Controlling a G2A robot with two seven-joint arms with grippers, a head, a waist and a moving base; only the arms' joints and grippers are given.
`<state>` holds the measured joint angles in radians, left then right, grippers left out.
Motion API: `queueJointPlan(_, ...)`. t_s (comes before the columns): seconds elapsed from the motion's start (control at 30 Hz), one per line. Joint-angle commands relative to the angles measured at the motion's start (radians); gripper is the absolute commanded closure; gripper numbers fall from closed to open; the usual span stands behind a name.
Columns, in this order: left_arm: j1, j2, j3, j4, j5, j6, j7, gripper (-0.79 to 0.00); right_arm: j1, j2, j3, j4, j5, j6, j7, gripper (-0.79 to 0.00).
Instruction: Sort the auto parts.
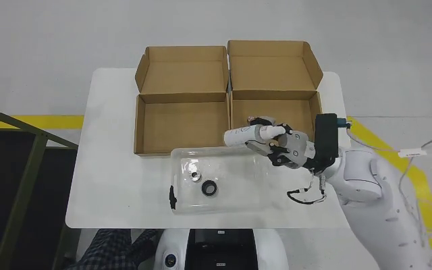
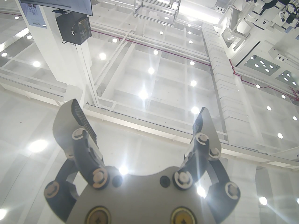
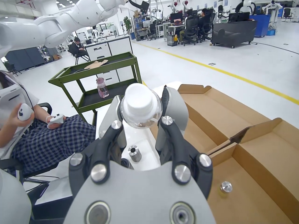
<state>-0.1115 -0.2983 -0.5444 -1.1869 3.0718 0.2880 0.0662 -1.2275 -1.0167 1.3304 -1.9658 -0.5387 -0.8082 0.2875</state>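
Though horizontal, white-capped bottle point(image 1: 237, 137) between fingers point(image 3: 174, 108) of right tool point(image 1: 260, 137), cap inward.

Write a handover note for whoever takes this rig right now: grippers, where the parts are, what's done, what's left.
Left gripper: open, empty, facing the ceiling.
Right gripper: shut on the white capped part, at the right box's near edge.
Done: one small metal part lies in the right box.
Left: place the held part; sort the metal cylinder and black ring from the clear bin.
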Motion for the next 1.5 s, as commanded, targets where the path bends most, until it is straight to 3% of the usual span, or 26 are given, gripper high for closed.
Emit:
queueJointPlan(0.0, 0.000, 0.000, 0.000, 0.000, 0.000, 0.000, 0.000, -0.785, 0.001, 0.000, 0.004, 0.015, 0.020, -0.007, -0.010, 0.000)
queueJointPlan(0.63, 0.000, 0.000, 0.000, 0.000, 0.000, 0.000, 0.000, -0.785, -0.020, 0.000, 0.037, 0.051, 0.081, -0.030, -0.049, 0.000)
queueJointPlan(1.0, 0.000, 0.000, 0.000, 0.000, 0.000, 0.000, 0.000, -0.785, -0.014, 0.000, 0.044, 0.003, -0.074, 0.123, 0.030, 0.000)
queueJointPlan(1.47, 0.000, 0.000, 0.000, 0.000, 0.000, 0.000, 0.000, -0.785, -0.029, 0.007, 0.092, 0.040, -0.227, 0.270, 0.116, 0.000)
